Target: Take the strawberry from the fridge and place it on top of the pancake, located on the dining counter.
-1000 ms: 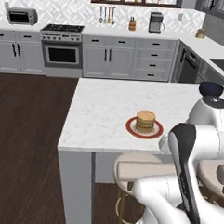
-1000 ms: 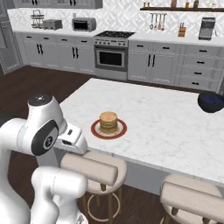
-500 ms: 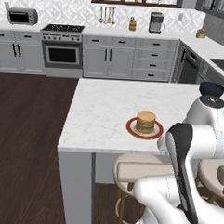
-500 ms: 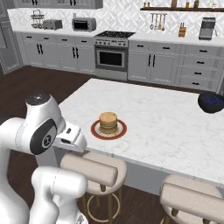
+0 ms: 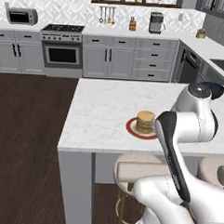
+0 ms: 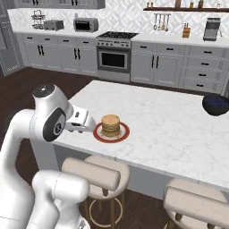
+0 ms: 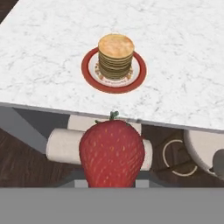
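A big red strawberry [image 7: 112, 153] with a green stem sits low in the hand view, and my gripper [image 6: 87, 125] is shut on it. The fingertips show on either side of the fruit's lower end. Ahead of it, a tan pancake [image 7: 115, 54] stack stands on a red-rimmed plate [image 7: 89, 74] on the white marbled dining counter [image 7: 188, 65]. From the right base view, my hand hovers at the counter's near edge, just left of the pancake [image 6: 110, 125] and plate [image 6: 123, 134]. The pancake [image 5: 145, 121] also shows in the left base view, partly behind my arm.
A dark blue bowl [image 6: 217, 103] rests at the counter's far right. Tan round stools [image 6: 91, 172] [image 6: 197, 201] stand below the near edge, under my hand. Grey wall cabinets and an oven [image 6: 114, 60] line the back wall across dark wood floor.
My arm has lifted slightly, and the hand with the strawberry has edged up toward the plate. The pancake and bowl have not moved.
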Available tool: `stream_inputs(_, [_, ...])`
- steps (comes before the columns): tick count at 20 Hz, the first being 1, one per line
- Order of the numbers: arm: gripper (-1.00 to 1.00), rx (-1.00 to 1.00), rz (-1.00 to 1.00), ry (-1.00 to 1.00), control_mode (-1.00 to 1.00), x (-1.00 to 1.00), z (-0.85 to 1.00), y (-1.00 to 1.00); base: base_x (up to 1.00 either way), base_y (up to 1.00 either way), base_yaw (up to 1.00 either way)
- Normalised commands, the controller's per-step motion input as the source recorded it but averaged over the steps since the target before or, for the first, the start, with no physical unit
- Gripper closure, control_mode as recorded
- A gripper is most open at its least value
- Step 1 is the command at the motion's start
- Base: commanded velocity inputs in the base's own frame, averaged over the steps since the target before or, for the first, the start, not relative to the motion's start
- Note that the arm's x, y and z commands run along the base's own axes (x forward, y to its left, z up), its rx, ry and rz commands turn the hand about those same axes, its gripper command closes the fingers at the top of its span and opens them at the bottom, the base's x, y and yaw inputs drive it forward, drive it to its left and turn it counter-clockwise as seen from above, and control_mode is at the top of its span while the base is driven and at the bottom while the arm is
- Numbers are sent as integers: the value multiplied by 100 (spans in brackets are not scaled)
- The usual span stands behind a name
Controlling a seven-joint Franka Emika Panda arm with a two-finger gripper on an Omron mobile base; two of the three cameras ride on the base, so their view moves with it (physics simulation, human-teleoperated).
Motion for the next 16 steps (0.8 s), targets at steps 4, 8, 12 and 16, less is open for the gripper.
stream_inputs(4, [100, 16, 0, 0, -100, 100, 0, -25, 0, 0, 0])
stream_inputs(8, [100, 11, 0, 4, -100, 100, 0, -45, 0, 0, 0])
stream_inputs(12, [100, 0, 0, 7, -100, 99, 0, -16, 0, 0, 0])
stream_inputs(16, [100, 0, 0, 1, -100, 97, -25, 11, 0, 0, 0])
